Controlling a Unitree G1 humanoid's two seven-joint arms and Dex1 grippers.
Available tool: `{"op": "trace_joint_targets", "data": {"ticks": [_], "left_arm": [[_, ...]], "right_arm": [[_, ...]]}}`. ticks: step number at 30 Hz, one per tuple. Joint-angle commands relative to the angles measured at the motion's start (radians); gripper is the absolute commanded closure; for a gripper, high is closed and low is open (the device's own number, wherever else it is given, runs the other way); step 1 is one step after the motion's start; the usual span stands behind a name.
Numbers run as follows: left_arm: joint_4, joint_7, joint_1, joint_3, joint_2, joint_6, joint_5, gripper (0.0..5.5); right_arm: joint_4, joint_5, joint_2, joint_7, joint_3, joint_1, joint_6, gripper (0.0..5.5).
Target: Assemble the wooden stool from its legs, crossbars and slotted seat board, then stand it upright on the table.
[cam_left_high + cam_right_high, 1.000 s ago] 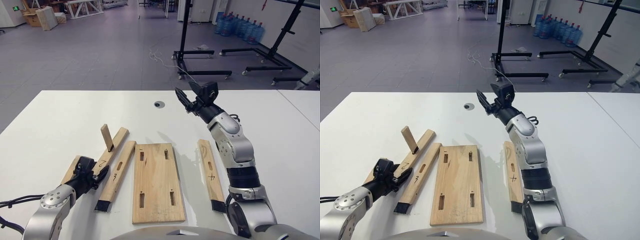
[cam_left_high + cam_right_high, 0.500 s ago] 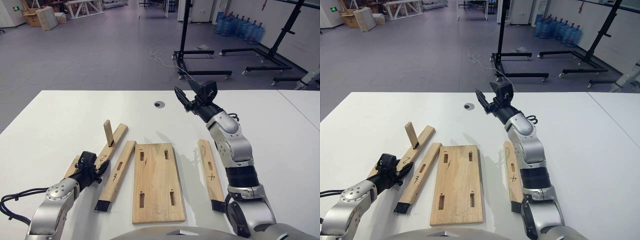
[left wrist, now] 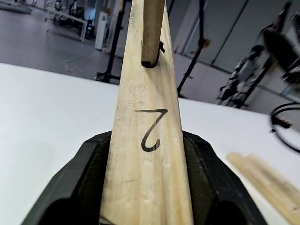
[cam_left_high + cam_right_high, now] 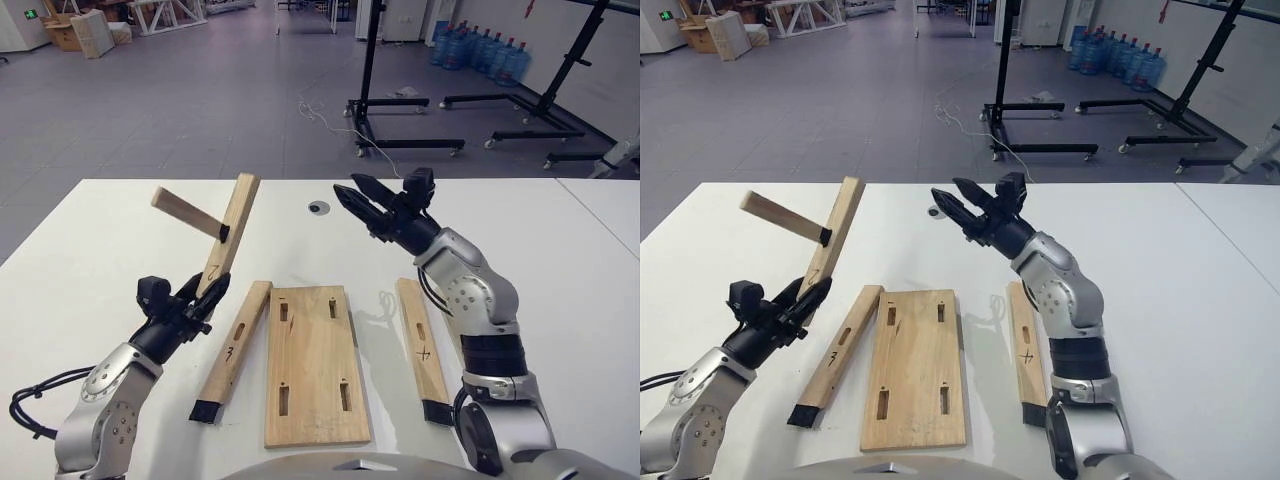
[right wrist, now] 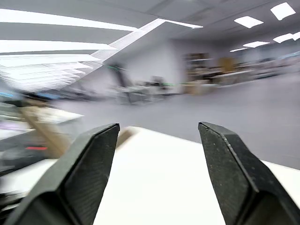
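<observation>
The left gripper (image 4: 193, 306) is clamped on the lower end of the leg marked 2 (image 4: 228, 235), which rises steeply from its fingers, leaning away from the robot. The slot near the leg's top holds one end of a crossbar (image 4: 184, 212); the rest juts out toward the robot's left, above the gripper. To this gripper's right, the leg marked 3 (image 4: 232, 350) lies flat on the table (image 4: 100, 240), with the slotted seat board (image 4: 315, 365) beyond it. The right gripper (image 4: 351, 189) hangs partly open and grasping nothing, above the table past the board's far end; the leg marked 4 (image 4: 422, 345) lies under its forearm. A second ago the leg marked 2 lay flat with the crossbar standing up from its slot; the left gripper has since lifted it, and the right gripper has swung slightly toward the robot's left.
</observation>
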Motion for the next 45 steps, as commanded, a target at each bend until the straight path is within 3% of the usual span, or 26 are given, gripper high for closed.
{"op": "trace_joint_targets", "data": {"ticks": [1,6,20,33,42,45], "left_arm": [[-0.095,-0.103,-0.036,0.004,0.055,0.09,-0.2,3.46],[-0.101,-0.176,-0.095,-0.032,0.118,0.162,-0.289,3.46],[-0.091,-0.233,-0.122,-0.126,0.133,0.199,-0.282,3.46],[-0.083,-0.225,-0.142,-0.11,0.129,0.224,-0.371,3.46],[-0.026,-0.133,-0.161,-0.116,0.107,0.231,-0.329,3.46],[0.004,-0.103,-0.166,-0.087,0.068,0.211,-0.34,2.75]], "right_arm": [[-0.053,0.22,-0.029,0.089,-0.034,0.018,0.173,1.87],[0.005,0.321,0.001,0.08,-0.037,-0.016,0.259,1.27],[0.055,0.367,0.084,0.08,-0.003,-0.102,0.287,1.27],[0.019,0.424,0.093,0.192,-0.043,-0.091,0.254,3.41],[-0.007,0.373,0.07,0.229,-0.015,-0.08,0.229,3.44],[-0.013,0.335,0.053,0.246,0.0,-0.07,0.2,3.44]]}}
